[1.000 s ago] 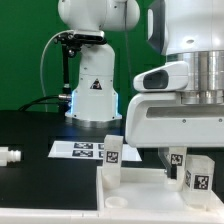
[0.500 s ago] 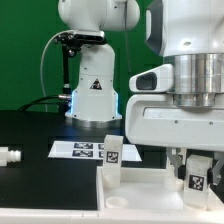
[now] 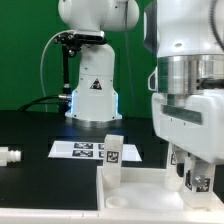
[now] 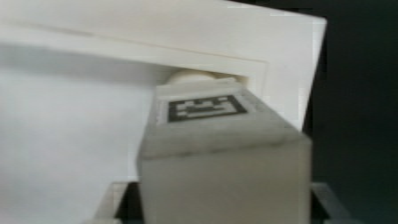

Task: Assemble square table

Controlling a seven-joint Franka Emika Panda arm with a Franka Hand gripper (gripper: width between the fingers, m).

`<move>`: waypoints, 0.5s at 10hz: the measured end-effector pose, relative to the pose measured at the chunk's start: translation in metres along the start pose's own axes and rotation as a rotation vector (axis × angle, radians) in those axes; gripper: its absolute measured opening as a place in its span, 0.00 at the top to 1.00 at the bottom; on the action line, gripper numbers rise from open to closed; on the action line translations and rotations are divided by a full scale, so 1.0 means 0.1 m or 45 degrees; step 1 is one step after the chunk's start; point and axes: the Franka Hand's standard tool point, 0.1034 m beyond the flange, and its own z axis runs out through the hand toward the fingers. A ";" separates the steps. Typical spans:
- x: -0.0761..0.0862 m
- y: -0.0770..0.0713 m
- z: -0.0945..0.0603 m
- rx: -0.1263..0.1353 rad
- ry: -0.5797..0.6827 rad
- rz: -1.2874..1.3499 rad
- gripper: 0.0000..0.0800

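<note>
Hand (image 3: 195, 174) narrower than before, tight around tagged leg (image 4: 217, 150) at tabletop (image 4: 89, 100) corner.

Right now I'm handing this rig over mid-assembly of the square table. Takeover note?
Gripper: shut on a tagged leg, held upright over the tabletop on the exterior view's right.
Things: the tabletop lies flat at the front. A second leg stands at its corner on the exterior view's left. The marker board lies behind it.
Done: two legs are up at corners, though I can't tell if they're fully seated. Another leg is grasped.
Left: seat the held leg in a socket, then the rest. One further leg is in view, lying at the exterior view's far left.
</note>
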 end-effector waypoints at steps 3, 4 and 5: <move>0.00 0.00 0.00 0.000 -0.006 -0.021 0.64; -0.03 -0.01 -0.01 -0.001 0.007 -0.211 0.50; -0.09 -0.03 0.00 0.009 0.024 -0.501 0.33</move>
